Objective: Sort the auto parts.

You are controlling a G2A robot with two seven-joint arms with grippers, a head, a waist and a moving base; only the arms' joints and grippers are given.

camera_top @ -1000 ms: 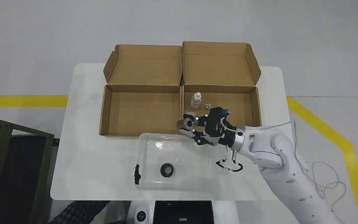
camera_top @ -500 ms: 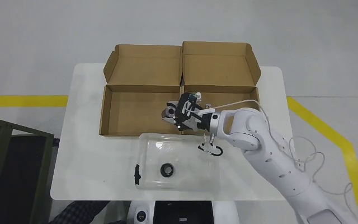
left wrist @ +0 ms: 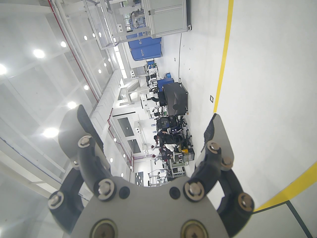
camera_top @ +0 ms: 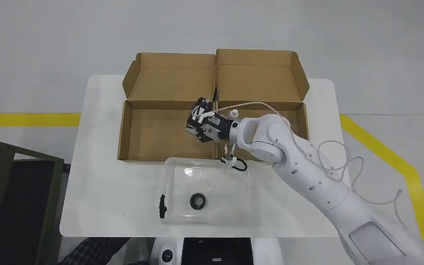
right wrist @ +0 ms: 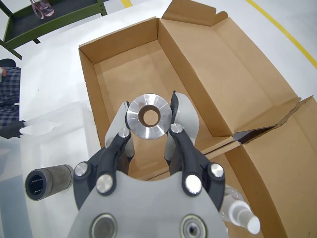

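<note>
No legible text, number or sign — none in any view

The top camera looks straight down on the table (camera_top: 99,172) from high above. The right wrist camera looks along the right gripper (right wrist: 148,117), close over the left box (right wrist: 133,75). Both views share that box and the ring (right wrist: 148,101). The left wrist camera faces past the left gripper (left wrist: 148,115) into the hall.

Factory hall, yellow floor line (left wrist: 224,50), aluminium-framed machine cell (left wrist: 148,8), ceiling lights (left wrist: 39,53)
</note>
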